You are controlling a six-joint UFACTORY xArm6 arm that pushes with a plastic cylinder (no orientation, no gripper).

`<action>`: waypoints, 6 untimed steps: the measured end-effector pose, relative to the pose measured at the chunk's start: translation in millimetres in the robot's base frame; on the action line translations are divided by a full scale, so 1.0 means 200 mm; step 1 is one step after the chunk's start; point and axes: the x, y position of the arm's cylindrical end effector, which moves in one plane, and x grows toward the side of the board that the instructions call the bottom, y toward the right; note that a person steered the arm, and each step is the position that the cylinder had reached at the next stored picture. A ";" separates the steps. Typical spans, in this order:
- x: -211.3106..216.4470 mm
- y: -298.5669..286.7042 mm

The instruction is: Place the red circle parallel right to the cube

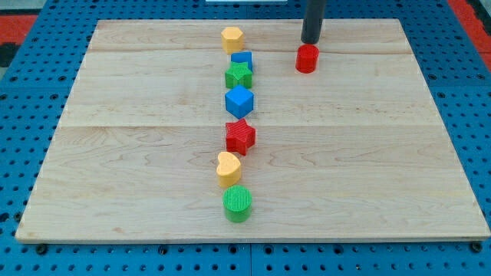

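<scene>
The red circle [307,58] sits near the view's top, right of the middle. My tip [310,41] is just above it in the view, touching or almost touching its far edge. The blue cube [238,101] lies in the middle of a column of blocks, left of and lower than the red circle.
The column runs from top to bottom: a yellow block [232,38], a small blue block [242,59], a green star [238,75], the blue cube, a red star [240,136], a yellow heart [228,168], a green circle [237,203]. The wooden board [383,169] lies on blue pegboard.
</scene>
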 end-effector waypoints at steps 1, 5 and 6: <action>0.16 -0.04; 0.46 0.20; 0.42 0.00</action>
